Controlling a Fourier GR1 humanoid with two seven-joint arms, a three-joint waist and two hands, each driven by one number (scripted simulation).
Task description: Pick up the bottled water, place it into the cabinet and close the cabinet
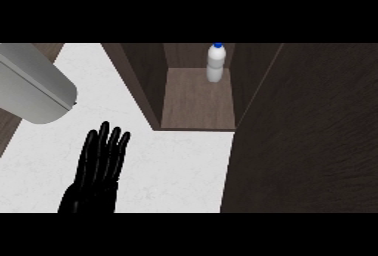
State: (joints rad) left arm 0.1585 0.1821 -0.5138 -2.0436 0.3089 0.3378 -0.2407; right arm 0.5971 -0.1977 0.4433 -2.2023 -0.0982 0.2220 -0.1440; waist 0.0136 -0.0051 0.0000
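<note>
Left hand point(102, 159) cut off at the wrist by the view's lower edge; forearm not seen. Right hand shows nowhere. Grey rounded object point(33, 85) at the bench's point(177, 165) far-left corner runs out past the left and top edges, can't tell what it is. Cabinet door point(310, 135) fills the right side, cut by the top, right and lower edges, hiding the bench's right part. Bottled water point(215, 62) at the cabinet's point(198, 100) back: label too small to read. Cabinet top is cropped.

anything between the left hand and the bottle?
Head view: bare white counter, then the cabinet's left wall and its wooden floor. The bottle stands at the back; left hand rests open.
</note>
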